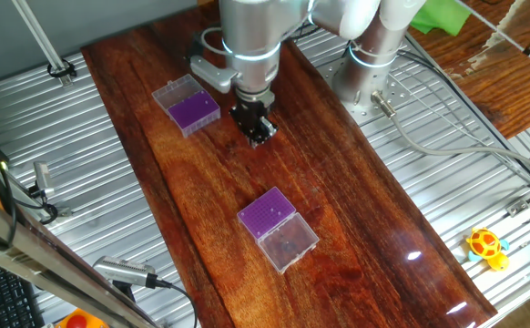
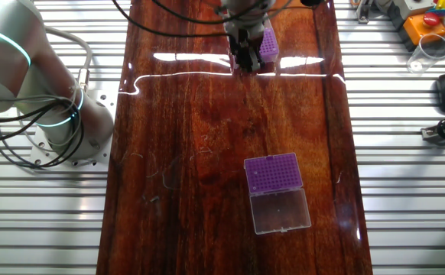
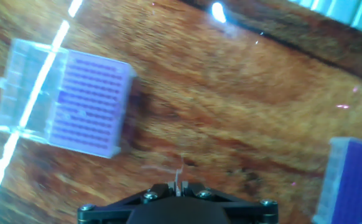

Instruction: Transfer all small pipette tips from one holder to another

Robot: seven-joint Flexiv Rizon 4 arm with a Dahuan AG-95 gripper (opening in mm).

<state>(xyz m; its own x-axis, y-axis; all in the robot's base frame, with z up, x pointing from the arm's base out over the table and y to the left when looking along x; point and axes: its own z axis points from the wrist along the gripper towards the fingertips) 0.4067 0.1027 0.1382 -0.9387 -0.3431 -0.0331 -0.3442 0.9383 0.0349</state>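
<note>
- A long, dark red-brown wooden table (image 1: 356, 210) runs across a bed of ribbed metal (image 1: 110, 173); bright streaks of light gleam on its polished surface.
- A silver robot arm (image 1: 247, 36) reaches down over the far part of the table, with grey cables (image 2: 47, 130) looping around its round base.
- The black gripper (image 1: 259, 130) hangs well above the bare wood, between the two pipette tip holders and nearer the far one.
- The hand view shows its two fingers (image 3: 180, 184) pressed together, pinching a thin, pale, see-through pipette tip (image 3: 180, 174) that sticks out past them towards the wood.
- The far holder (image 1: 188, 104) is a clear plastic box with a purple grid top and its lid folded open; it sits just beside the gripper.
- The near holder (image 1: 278, 227) is the same kind of box, purple grid with the clear lid lying open alongside, well apart from the gripper.
- Whether tips stand in either grid is too small to tell.
- A small yellow toy (image 1: 487, 247) lies on the metal off the table's edge.
</note>
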